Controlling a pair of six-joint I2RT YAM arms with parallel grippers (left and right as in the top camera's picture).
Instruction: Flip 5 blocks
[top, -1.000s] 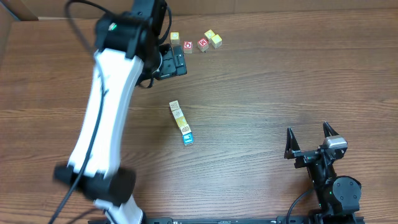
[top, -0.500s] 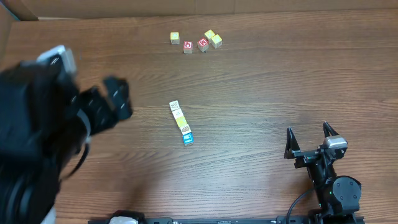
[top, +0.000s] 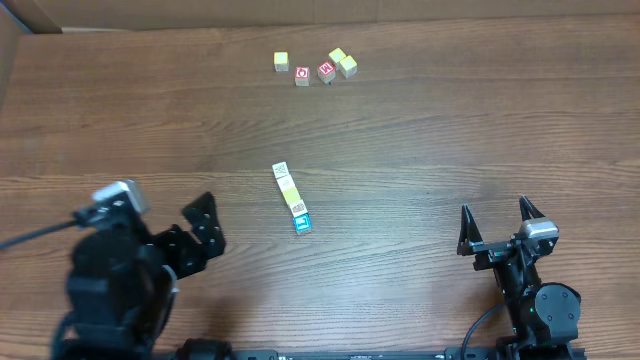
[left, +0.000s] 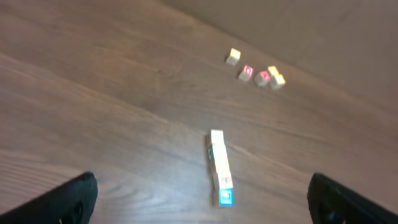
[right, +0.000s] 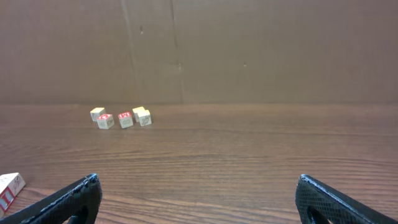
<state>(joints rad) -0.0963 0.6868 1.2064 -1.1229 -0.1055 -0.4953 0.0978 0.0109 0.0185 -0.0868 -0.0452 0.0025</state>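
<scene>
Several small blocks (top: 292, 197) lie touching in a straight row at the table's middle, with a white one at the far end and a blue-faced one (top: 302, 224) at the near end. The left wrist view shows the same row (left: 218, 163) ahead of my left gripper (left: 202, 186), which is open and empty. From overhead, my left gripper (top: 205, 232) is held high at the near left, well left of the row. My right gripper (top: 496, 222) stands open and empty at the near right, far from the row. One pale block (right: 9, 186) shows at the left edge of the right wrist view.
At the far side lies a loose group: a lone yellow cube (top: 281, 61), two red-faced cubes (top: 302, 76) (top: 326, 71) and two pale yellow cubes (top: 343, 62). A brown cardboard wall (right: 249, 50) backs the wooden table (top: 450, 140).
My left arm has swung back from the far cubes to the near left, its gripper still open. The blocks and my right arm have not moved.
</scene>
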